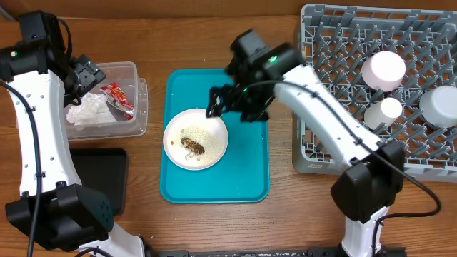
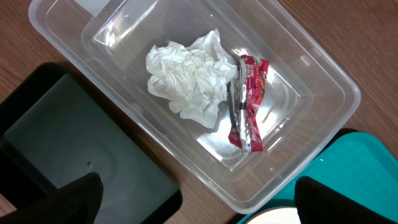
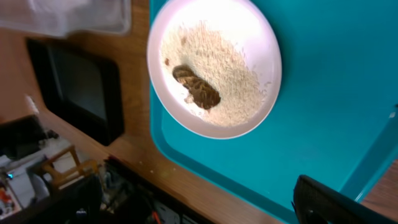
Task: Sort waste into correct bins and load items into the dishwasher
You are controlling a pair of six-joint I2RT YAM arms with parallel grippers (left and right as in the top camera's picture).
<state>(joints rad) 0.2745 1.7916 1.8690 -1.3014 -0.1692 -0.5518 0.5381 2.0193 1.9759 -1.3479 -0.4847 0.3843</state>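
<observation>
Right fingers: spread wide, nothing between them. In the right wrist view they frame the lower corners, and the plate lies clear of both. From overhead, the right gripper hangs over the plate's upper right rim, pointing down and left. The forearm runs back across the teal tray and over the front left corner of the dish rack to its base at the near table edge.

Left fingers: also spread wide and empty. The left gripper hovers above the clear tub, arm nearly upright from its base at the near left.

Where things are:
- the napkin and the wrapper lie side by side inside the clear tub
- the brown scraps and rice crumbs sit on the plate, which rests on the teal tray
- the black tray beside the tub looks empty
- the saucer, cup and bowl are in the rack

Step, as I judge it: dry waste is binned and three dishes are loaded. That leaves the food on the plate, then the plate itself.

Next move, my reading: I lower the right gripper onto the near rim and close one finger above it and one below. I carry the plate level to the black tray, which I take to be the food bin, and tip it there. The loose crumbs will spill if the plate tilts early.
</observation>
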